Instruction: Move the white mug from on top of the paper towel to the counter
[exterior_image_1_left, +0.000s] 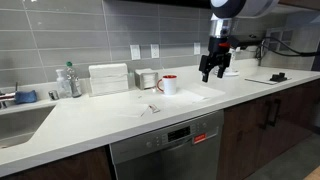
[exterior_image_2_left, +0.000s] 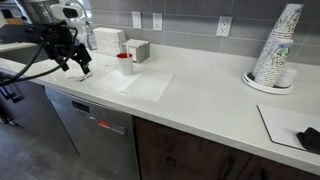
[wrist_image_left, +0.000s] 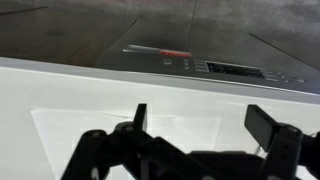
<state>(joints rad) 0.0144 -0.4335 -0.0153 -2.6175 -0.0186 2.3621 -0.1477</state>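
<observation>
Though illegible, dishwasher markings (wrist_image_left: 200, 67) beyond tool (wrist_image_left: 199, 115)

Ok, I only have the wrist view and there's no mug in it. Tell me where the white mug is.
Observer: The white mug stands upright on the counter, beside a small box near the wall.
Operator: Give me its place against the paper towel.
Observer: It looks just off the paper towel, by the sheet's far corner. I cannot tell whether they touch.
Operator: Now place the pincer against the mug.
Observer: The pincer hangs above the counter, apart from the mug and to one side of it, holding nothing.
</observation>
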